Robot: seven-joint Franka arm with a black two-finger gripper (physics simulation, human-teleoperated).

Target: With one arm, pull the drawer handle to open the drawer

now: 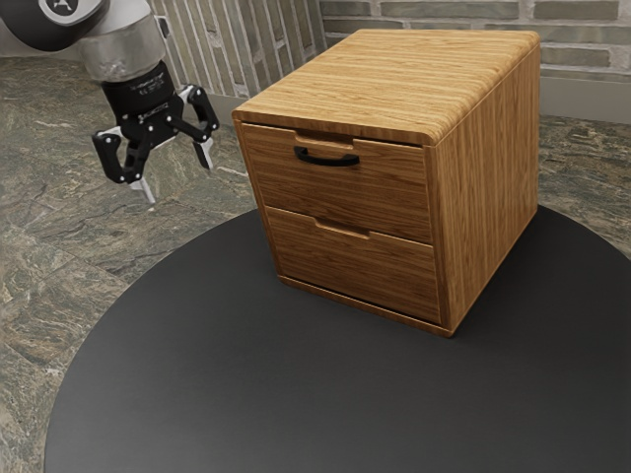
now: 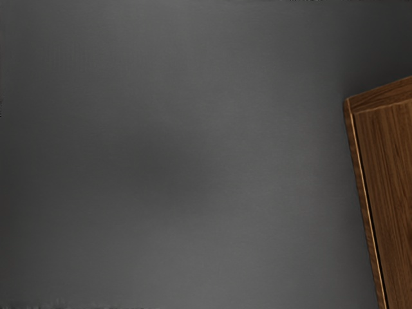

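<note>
While the round matte-black table [image 1: 246, 394] carries a boxy wood-grain cabinet [image 1: 394, 79], its top drawer [image 1: 385, 192] sits flush, bearing a slim curved black handle [image 1: 325, 158]. Well apart, toward the exterior view's left, the arm [image 1: 118, 44] angles down, gripper [image 1: 177, 175] spread, holding nothing.

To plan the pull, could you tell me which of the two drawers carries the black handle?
The upper drawer bears the black handle; the lower drawer has none.

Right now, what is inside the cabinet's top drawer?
Nothing inside can be seen: the top drawer sits shut, flush with the cabinet. I see its wooden front and black handle. The open pincer hangs apart from it, toward the exterior view's left.
</note>
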